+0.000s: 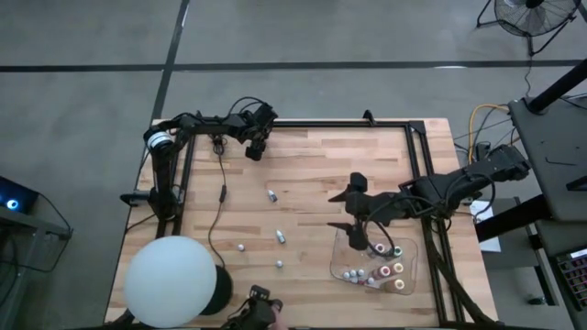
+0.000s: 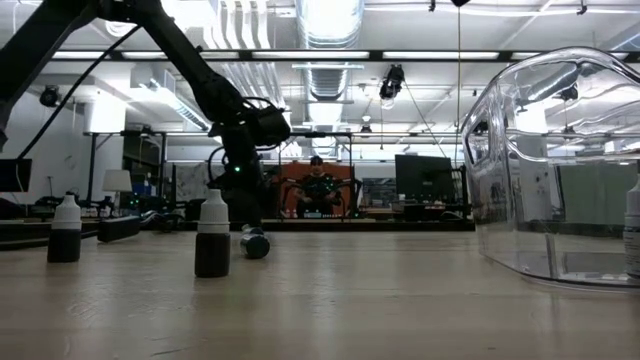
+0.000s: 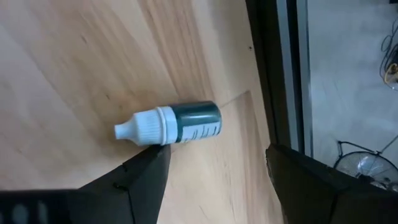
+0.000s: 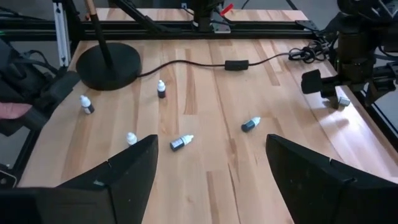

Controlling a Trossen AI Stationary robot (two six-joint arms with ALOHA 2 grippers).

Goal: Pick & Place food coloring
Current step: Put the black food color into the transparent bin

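Observation:
Several tiny food coloring bottles are scattered on the wooden table, some standing (image 4: 161, 88), some lying on their sides (image 4: 181, 142) (image 1: 272, 194). More of them sit in the clear tray (image 1: 411, 266) at the near right. Near the far left corner my left gripper (image 3: 214, 171) hangs open and low over a lying bottle with a dark green body and white cap (image 3: 171, 122). Its fingers stand just short of the bottle without touching it. My right gripper (image 4: 211, 168) is open and empty above the tray's far edge (image 1: 356, 215).
A big white ball (image 1: 170, 280) on a dark base stands at the near left. A black cable (image 1: 220, 197) runs across the table's left part. The black frame rail (image 3: 273, 68) lies close beside the left gripper's bottle. A hand (image 4: 9, 112) shows at the near edge.

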